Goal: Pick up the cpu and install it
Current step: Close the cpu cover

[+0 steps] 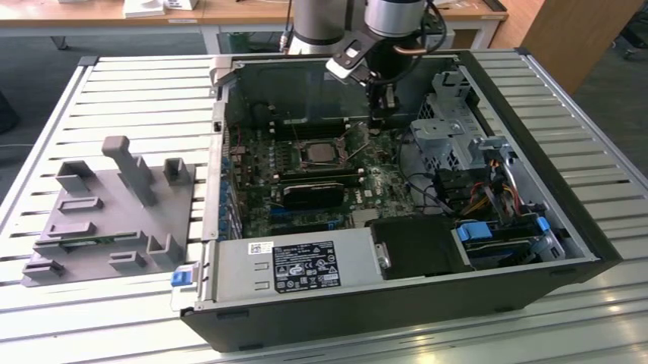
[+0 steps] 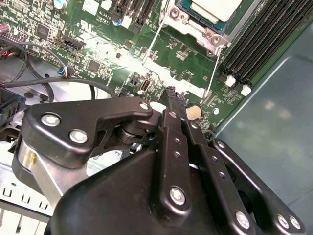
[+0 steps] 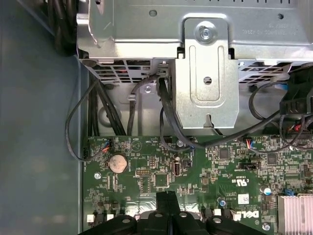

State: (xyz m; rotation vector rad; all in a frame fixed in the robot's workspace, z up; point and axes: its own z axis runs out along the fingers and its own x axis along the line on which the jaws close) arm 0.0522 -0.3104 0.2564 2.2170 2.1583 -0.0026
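Note:
The cpu (image 1: 322, 154), a small square chip with a silver top, lies flat in the socket on the green motherboard (image 1: 380, 182) inside the open computer case. The second wrist view shows the cpu (image 2: 215, 9) inside its metal socket frame. My gripper (image 1: 381, 114) hangs over the board, behind the socket and toward the exterior view's right of it. Its black fingers (image 2: 168, 105) are pressed together with nothing between them. In the first wrist view the gripper (image 3: 167, 197) hovers just above the board near a round coin battery (image 3: 117, 163).
A grey fixture tray (image 1: 111, 220) lies on the slatted table at the exterior view's left. Inside the case are a black heatsink block (image 1: 312, 193), a power supply (image 1: 294, 265), a metal drive cage (image 1: 451, 125) and loose cables (image 3: 161, 112). Memory slots (image 2: 259, 49) run beside the socket.

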